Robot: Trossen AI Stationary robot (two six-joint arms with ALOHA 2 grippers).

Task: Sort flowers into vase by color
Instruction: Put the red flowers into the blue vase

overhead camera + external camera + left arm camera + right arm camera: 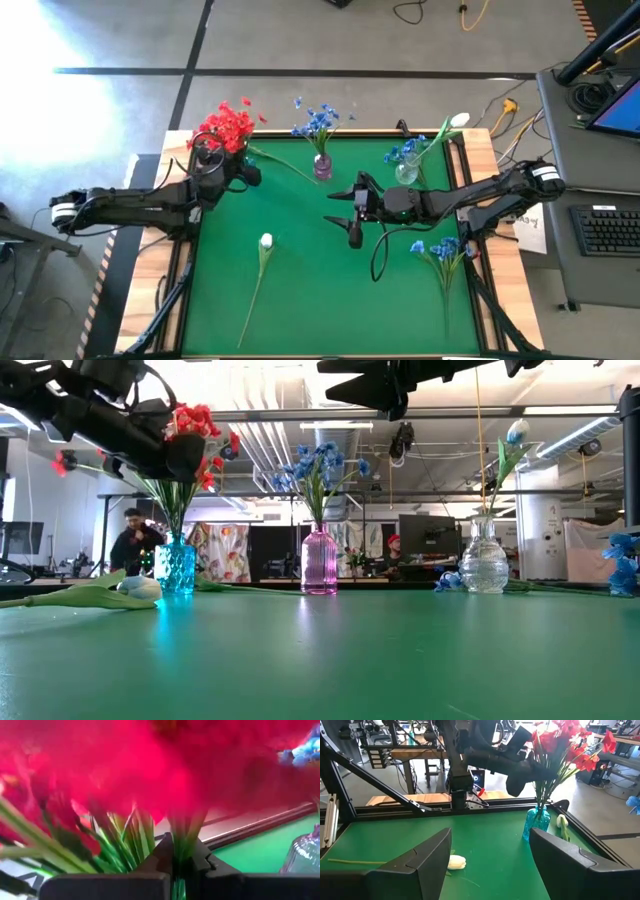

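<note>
The left gripper (173, 865) is clamped on the red flowers' (228, 124) stems (in the teal vase (176, 564)); the right gripper (352, 213) hovers agape mid-desk, well apart from them.

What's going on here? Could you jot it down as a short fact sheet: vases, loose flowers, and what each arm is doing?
Teal vase: red flowers
Pink vase: blue flowers
Clear vase: white bud
Loose on the mat: white flower, two blue bunches
Left gripper: shut on red flower stems at the teal vase
Right gripper: open, empty, over mid-table
</note>
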